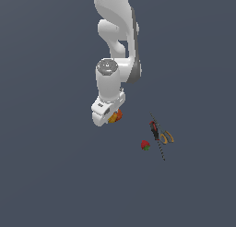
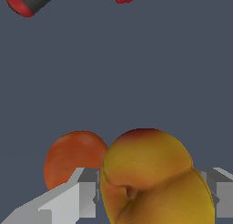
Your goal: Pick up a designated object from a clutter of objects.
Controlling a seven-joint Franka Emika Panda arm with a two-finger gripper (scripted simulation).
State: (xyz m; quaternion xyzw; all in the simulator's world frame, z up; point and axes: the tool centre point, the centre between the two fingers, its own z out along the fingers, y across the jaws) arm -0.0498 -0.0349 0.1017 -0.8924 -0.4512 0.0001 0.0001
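Plain grey-blue floor [image 1: 46, 175] throughout. Left to right in the wrist view: orange ball [image 2: 73, 157] touching or just behind one finger [image 2: 68, 198], then the yellow object [image 2: 154, 177] between both fingers, the gripper [image 1: 110, 117] apparently spread around it; contact cannot be confirmed. Advice: close squarely without catching the ball, then lift straight. Object is roundish, yellow with red-orange blush and a dimple. Strawberry [image 1: 145, 145] and dark tool [image 1: 157, 134] lie close together.

Yellow object [image 2: 154, 182] blushed red-orange, plain orange-red ball [image 2: 75, 157], red strawberry [image 1: 145, 145] with green leaves, dark grey-blue floor [image 1: 55, 166]
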